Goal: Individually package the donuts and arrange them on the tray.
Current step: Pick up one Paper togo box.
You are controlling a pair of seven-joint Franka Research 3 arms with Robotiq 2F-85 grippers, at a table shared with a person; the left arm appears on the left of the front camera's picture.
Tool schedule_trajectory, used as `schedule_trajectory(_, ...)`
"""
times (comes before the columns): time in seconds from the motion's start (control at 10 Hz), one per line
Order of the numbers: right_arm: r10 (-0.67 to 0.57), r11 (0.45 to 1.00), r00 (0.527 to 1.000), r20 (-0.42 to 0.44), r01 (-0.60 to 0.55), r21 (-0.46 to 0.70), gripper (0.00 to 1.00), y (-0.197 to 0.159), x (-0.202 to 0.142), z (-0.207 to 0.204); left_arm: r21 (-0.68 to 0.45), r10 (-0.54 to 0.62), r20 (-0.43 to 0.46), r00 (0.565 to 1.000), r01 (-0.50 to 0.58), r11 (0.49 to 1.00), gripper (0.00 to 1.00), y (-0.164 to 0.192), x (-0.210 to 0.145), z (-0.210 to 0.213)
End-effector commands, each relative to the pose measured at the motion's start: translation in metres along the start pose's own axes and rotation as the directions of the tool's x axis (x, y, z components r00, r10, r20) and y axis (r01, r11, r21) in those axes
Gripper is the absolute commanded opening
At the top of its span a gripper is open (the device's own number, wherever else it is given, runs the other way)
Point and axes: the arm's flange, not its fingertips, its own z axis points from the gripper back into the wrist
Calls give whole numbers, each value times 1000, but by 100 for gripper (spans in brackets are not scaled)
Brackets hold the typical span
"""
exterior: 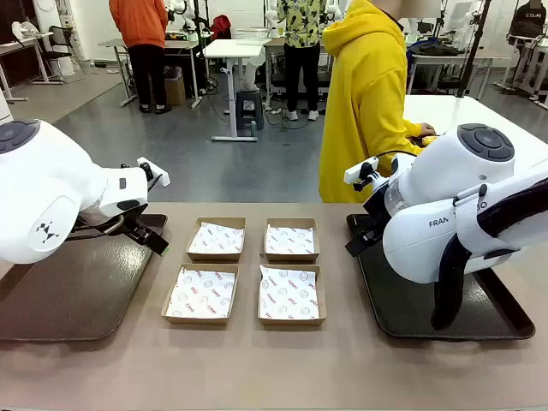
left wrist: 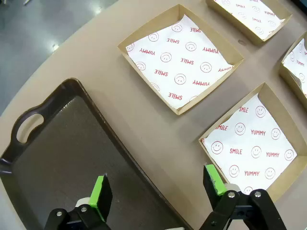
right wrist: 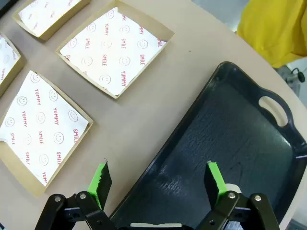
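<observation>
The donuts are out of view. Two dark trays lie on the table, the left tray [exterior: 60,295] [left wrist: 62,153] and the right tray [exterior: 402,312] [right wrist: 230,129], both bare. My left gripper [exterior: 158,244] [left wrist: 156,179] hangs open over the left tray's inner edge, nothing between its green pads. Mirroring it, my right gripper [exterior: 355,244] [right wrist: 157,167] stands open over the right tray's inner edge, also holding nothing.
Four cardboard boxes lined with printed paper sit between the trays: far left [exterior: 216,238], far right [exterior: 291,240], near left [exterior: 201,294], near right [exterior: 291,295]. A person in a yellow hoodie [exterior: 368,94] stands at the far side.
</observation>
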Motion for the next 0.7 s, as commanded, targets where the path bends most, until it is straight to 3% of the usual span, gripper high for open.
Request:
schedule_trajectory(0.0, 0, 1000, 1000, 0, 0, 0, 100, 0, 0, 0, 0, 0, 0, 1000, 0, 1000, 100, 0, 0, 0)
schedule_trajectory(0.6, 0, 1000, 1000, 0, 0, 0, 100, 0, 0, 0, 0, 0, 0, 1000, 0, 1000, 100, 0, 0, 0)
